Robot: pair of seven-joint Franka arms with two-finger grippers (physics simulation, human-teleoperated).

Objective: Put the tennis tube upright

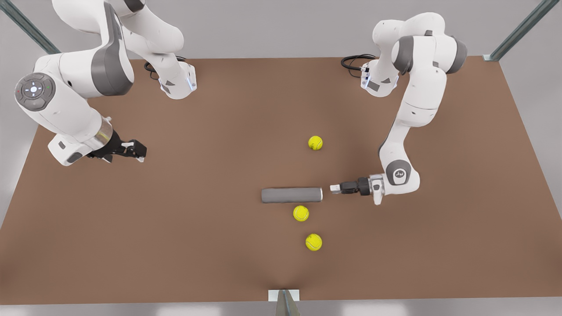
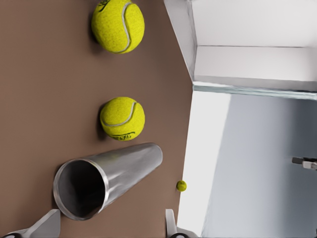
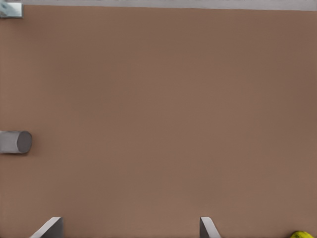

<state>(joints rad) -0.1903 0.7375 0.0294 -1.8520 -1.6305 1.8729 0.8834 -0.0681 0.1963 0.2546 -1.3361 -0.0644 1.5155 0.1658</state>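
Note:
The tennis tube (image 1: 292,195) is a grey hollow cylinder lying on its side on the brown table, its length running across the front view. My left gripper (image 1: 336,188) is low over the table just off the tube's end on the front view's right, a small gap away. Its wrist view looks into the tube's open mouth (image 2: 81,191), and its fingers (image 2: 49,223) stand open with nothing between them. My right gripper (image 1: 139,151) waits far off at the front view's left, open (image 3: 129,230) and empty. The tube's end (image 3: 15,142) appears small in that wrist view.
Three yellow-green tennis balls lie near the tube: one beyond it (image 1: 315,142), one touching or almost touching its near side (image 1: 301,213), and one closer to the front edge (image 1: 313,242). Both arm bases stand at the table's back edge.

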